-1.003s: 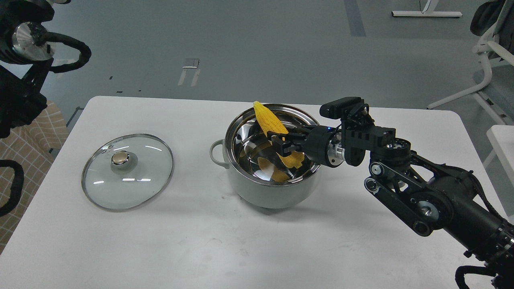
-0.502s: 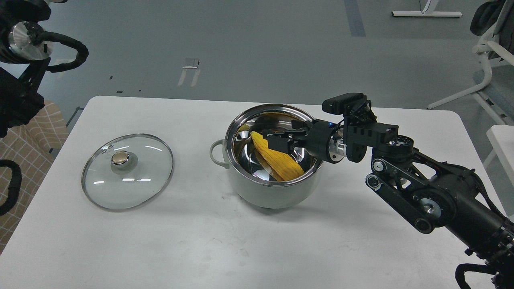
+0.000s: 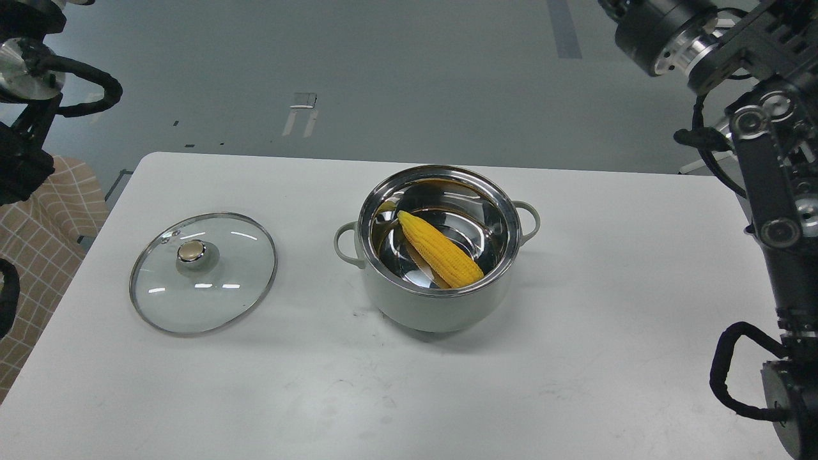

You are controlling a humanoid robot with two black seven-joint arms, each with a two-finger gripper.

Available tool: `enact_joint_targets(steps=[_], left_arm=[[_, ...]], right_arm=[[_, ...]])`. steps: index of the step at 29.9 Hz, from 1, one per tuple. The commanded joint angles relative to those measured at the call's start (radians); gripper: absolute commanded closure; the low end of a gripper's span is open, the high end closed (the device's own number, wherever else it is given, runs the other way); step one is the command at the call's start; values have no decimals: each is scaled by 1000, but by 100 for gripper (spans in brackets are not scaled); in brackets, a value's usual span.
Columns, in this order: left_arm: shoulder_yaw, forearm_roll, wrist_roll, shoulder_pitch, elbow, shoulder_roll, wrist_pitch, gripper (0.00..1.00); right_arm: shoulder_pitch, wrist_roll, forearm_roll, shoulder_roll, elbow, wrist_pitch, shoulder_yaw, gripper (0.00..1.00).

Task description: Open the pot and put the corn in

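Note:
The pale grey-green pot (image 3: 436, 305) stands open in the middle of the white table. The yellow corn cob (image 3: 439, 249) lies inside it on the shiny steel bottom, tip pointing back left, thick end against the front right wall. The glass lid (image 3: 217, 287) with its gold knob (image 3: 190, 252) lies flat on the table left of the pot, apart from it. My right arm (image 3: 760, 128) is raised at the upper right, its wrist at the top edge; its gripper is out of view. Of my left arm (image 3: 25, 96) only upper links show at the left edge.
The white table (image 3: 575, 358) has its back edge just behind the pot. A checked cloth (image 3: 38, 230) sits off the table's left side. Grey floor lies beyond, with a white chair frame partly hidden behind my right arm.
My right gripper let go of the corn, which dropped flat into the pot. The right arm then pulled back and rose to the upper right, taking its gripper out of view.

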Motion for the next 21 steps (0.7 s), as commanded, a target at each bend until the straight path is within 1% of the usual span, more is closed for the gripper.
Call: enact_joint_targets(steps=[1, 2, 3, 5, 7, 9, 11, 14, 21], left_arm=[[-3, -4, 0, 0, 0, -10, -2, 2], [-3, -7, 0, 2, 0, -10, -1, 2], [-3, -7, -2, 2, 0, -12, -1, 2], [-3, -12, -3, 5, 6, -12, 1, 2], [-3, -15, -3, 5, 11, -13, 3, 2], [-3, -15, 0, 7, 14, -13, 3, 2], [-3, -15, 0, 13, 16, -13, 6, 2], [-4, -16, 0, 25, 14, -15, 9, 2], [-6, -22, 2, 56, 16, -45, 15, 2]], right_arm=[[43, 2, 178, -56, -102, -42, 39, 0], [54, 2, 257, -101, -131, -62, 39, 0], [58, 3, 303, -120, -144, -68, 39, 0], [61, 3, 517, -171, -206, -88, 40, 0], [64, 3, 680, -200, -272, -99, 39, 0], [64, 3, 766, -217, -317, -106, 39, 0], [63, 5, 866, -229, -398, -122, 39, 0], [63, 8, 899, -229, -444, -128, 39, 0], [57, 8, 900, -217, -446, -129, 40, 0]])
